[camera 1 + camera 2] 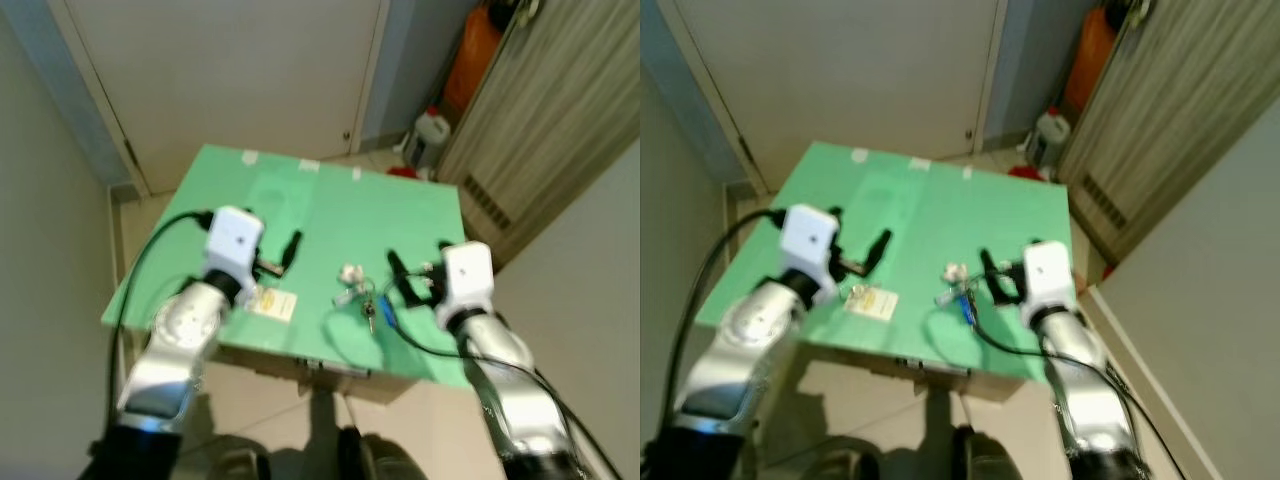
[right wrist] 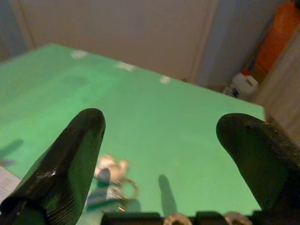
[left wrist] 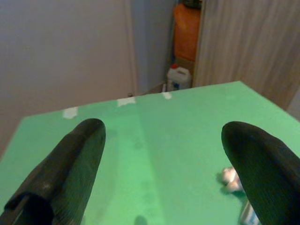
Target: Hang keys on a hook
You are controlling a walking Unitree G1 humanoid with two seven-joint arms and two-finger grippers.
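A bunch of keys (image 1: pixel 364 301) with a white charm (image 1: pixel 349 273) and a clear tag lies on the green table (image 1: pixel 300 200), near its front edge. In the right wrist view the keys (image 2: pixel 114 190) lie low, beside one finger. My right gripper (image 1: pixel 420 257) hovers open just right of the keys, with nothing between its fingers. Left of them my left gripper (image 1: pixel 255 238) is also wide open and holds nothing. A small pale card (image 1: pixel 273 304) lies on the table under the left wrist. The white charm (image 3: pixel 229 175) appears beside one left finger.
A pale closed door (image 1: pixel 230 70) stands behind the table. At the back right are a white jug (image 1: pixel 430 135) and an orange object (image 1: pixel 472 45). A wood-striped panel (image 1: pixel 560 120) runs along the right, and a grey wall (image 1: pixel 50 250) closes the left.
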